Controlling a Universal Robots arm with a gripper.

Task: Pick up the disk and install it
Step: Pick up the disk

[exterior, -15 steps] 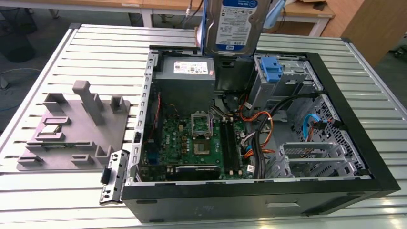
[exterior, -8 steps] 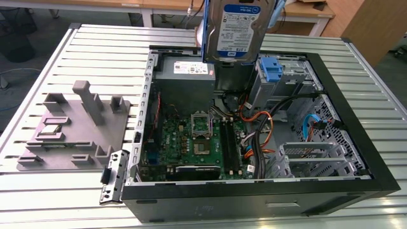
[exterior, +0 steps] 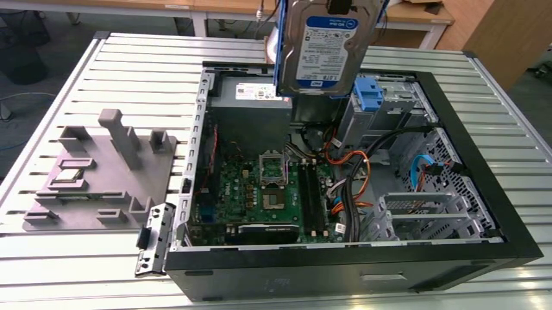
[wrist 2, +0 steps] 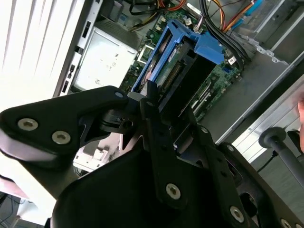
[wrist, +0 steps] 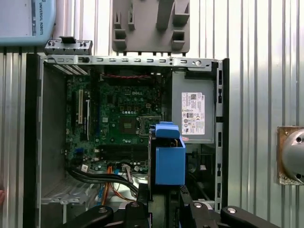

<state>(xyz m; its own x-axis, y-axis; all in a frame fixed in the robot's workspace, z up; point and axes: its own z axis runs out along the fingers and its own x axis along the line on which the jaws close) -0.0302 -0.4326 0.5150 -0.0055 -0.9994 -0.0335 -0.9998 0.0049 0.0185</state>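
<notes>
Jaws on disk; its blue-and-white label in exterior view

We are looking at silver, blue, green and black.
We are seeing a silver disk wearing a blue-and-white label and blue side rails, a blue bracket, a green motherboard, a black computer case, a grey power supply bearing a white sticker, a plain grey fixture, and a pale table showing ribbed stripes.
</notes>
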